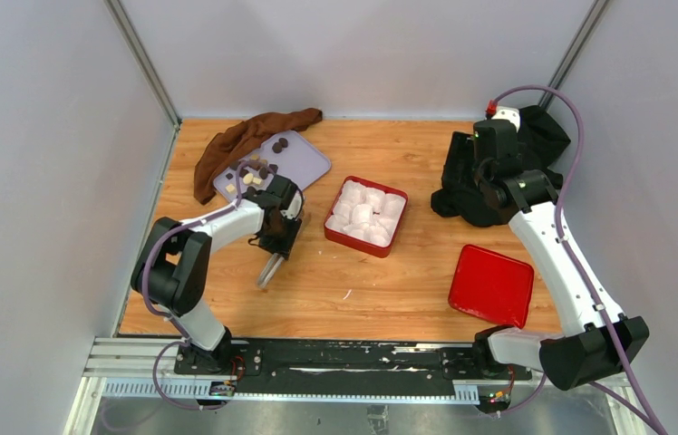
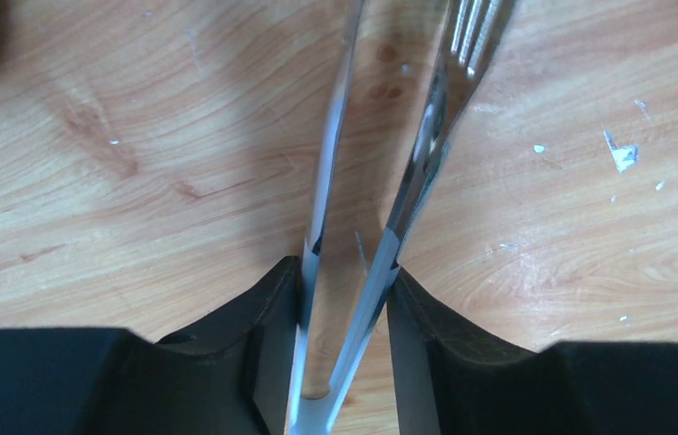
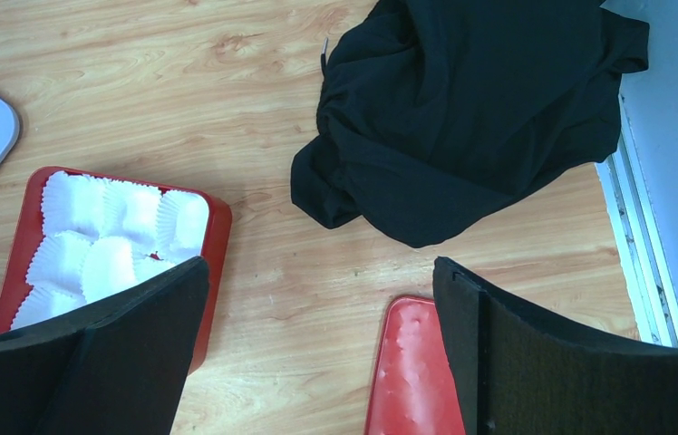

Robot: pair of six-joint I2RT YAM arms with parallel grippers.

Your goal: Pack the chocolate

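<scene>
Chocolate [image 1: 258, 168]: small dark and tan pieces, all on the lavender tray [image 1: 304, 163] at the table's [image 1: 363, 290] far-left corner, none in the box yet. A brown cloth [image 1: 236, 145] lies against the tray's far-left side. The red box [image 1: 399, 225] of white paper cups [image 1: 363, 216] sits mid-table, just right of the tray. The red lid [image 1: 491, 285] is near the right edge and the black cloth [image 1: 471, 181] is in the far-right corner.

The left gripper [image 2: 343, 290] is partly closed, its pads touching both arms of the metal tongs [image 1: 269, 270] near their joined end. The tips are out of the wrist view, so I can't tell whether the tongs are off the table. The right gripper [image 3: 319, 272] is spread wide and empty, above the table near the black cloth.

Risks, judged:
- The grip is on smooth, tapered metal, so the tongs may slide or twist between the pads.
- Squeezing too hard could press the tips together before they reach a piece.
- The pieces are tiny and could roll off the tray or pop out of the tongs.
- The left arm hangs close over the tray and could sweep pieces off.
- The cups are light and a tong tip could tip one out.
</scene>
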